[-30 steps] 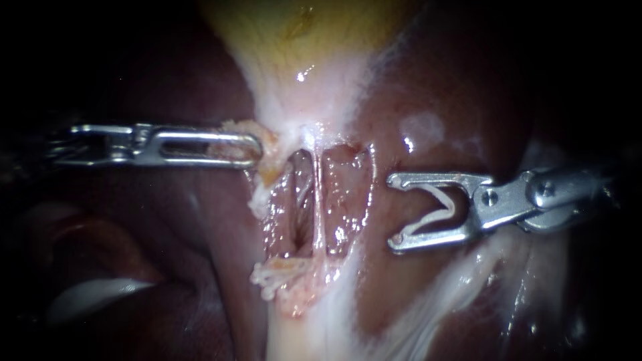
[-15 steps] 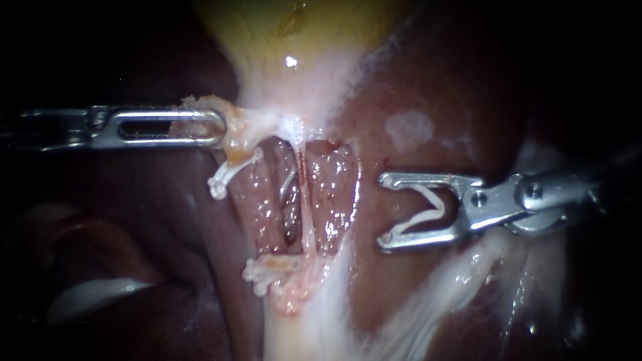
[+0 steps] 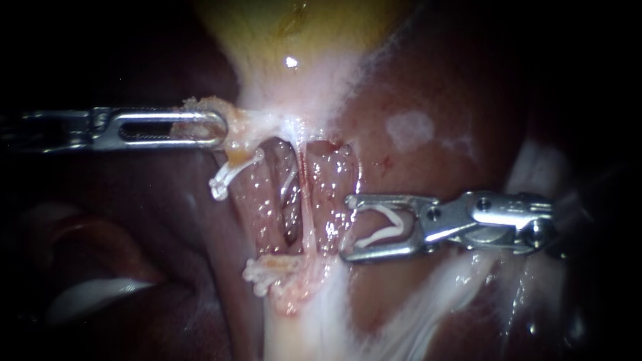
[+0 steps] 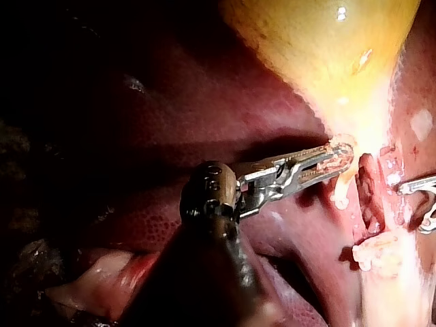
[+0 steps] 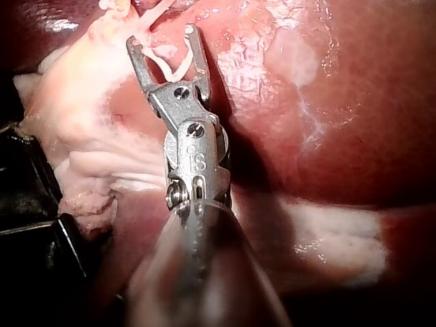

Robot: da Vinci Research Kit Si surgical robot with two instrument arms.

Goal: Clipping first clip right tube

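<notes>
While right tube point(image 3: 307, 200) lies bare in dissected window, thin, pale, glistening strand, long axis far-to-near, it is left just clear of right tool point(image 3: 349, 228), the nearer one. Jaws spread, white V-shaped clip point(image 3: 382, 226) held between them, mouth turned left; tube not yet enclosed. Left tool point(image 3: 219, 128) clamped on ragged tissue flap point(image 3: 244, 126). Short leftward advance judged needed.

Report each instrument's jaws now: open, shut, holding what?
Left instrument: jaws shut on tissue.
Right instrument: jaws spread, holding a white clip between them.
</notes>
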